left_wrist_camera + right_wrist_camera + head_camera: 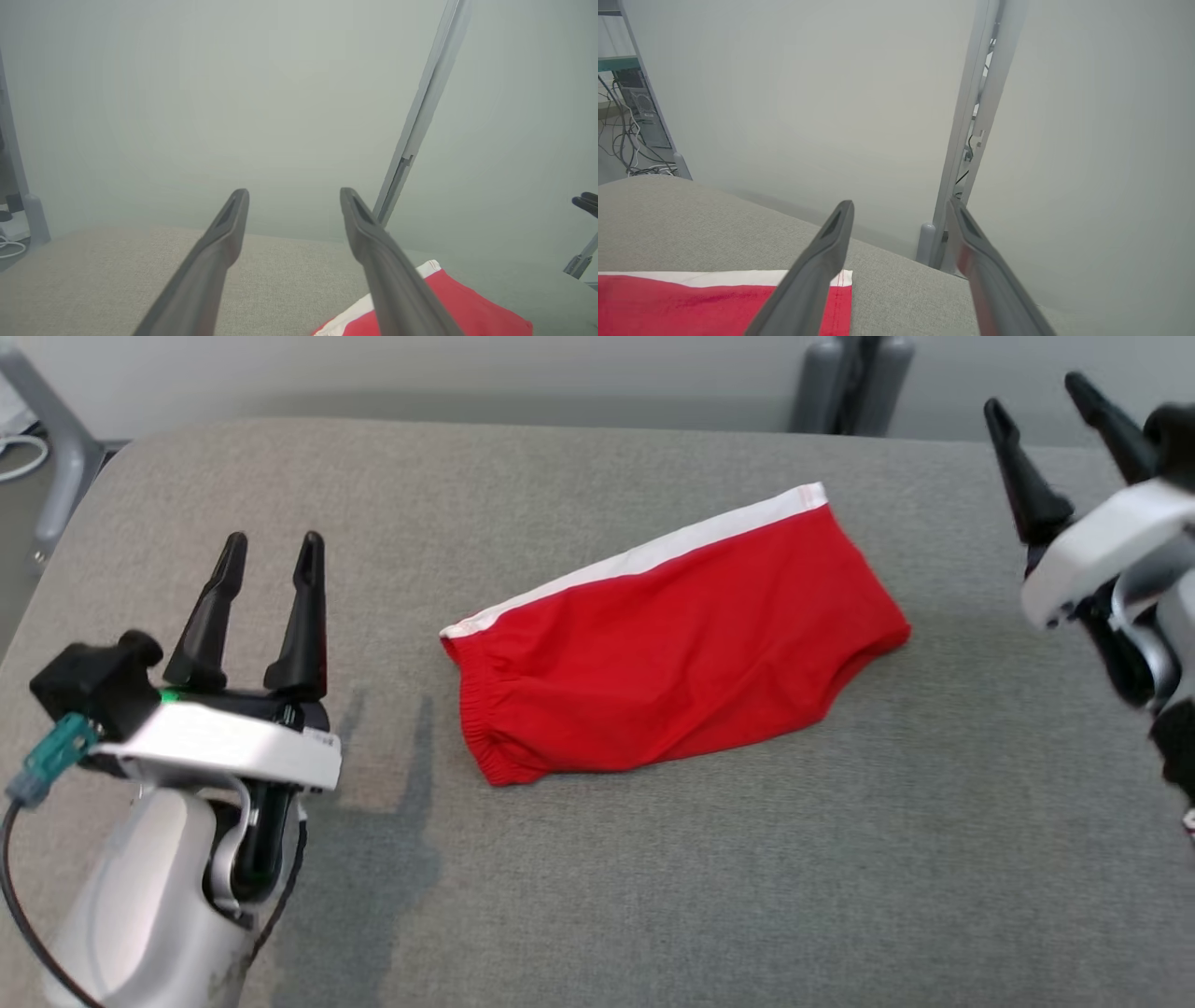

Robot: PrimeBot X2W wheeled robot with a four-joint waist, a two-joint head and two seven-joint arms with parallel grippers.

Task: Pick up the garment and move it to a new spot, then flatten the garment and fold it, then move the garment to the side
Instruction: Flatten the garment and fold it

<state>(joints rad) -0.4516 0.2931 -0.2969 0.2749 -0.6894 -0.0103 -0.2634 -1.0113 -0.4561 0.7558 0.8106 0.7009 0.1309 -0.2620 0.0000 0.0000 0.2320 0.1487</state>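
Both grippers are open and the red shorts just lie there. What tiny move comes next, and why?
Probably bring the left gripper to the nearest edge of the red garment. It looks folded on the grey table, and the right gripper is open and clear of it too, so one must grip it before moving it aside.

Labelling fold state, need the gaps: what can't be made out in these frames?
Head view: red garment hides its own underside; layer count unclear.
Head view: the right claw is partly cut off by the right edge.
Left wrist view: garment cut by the bottom edge, partly behind a finger of the left claw.
Right wrist view: garment cut by left and bottom edges.
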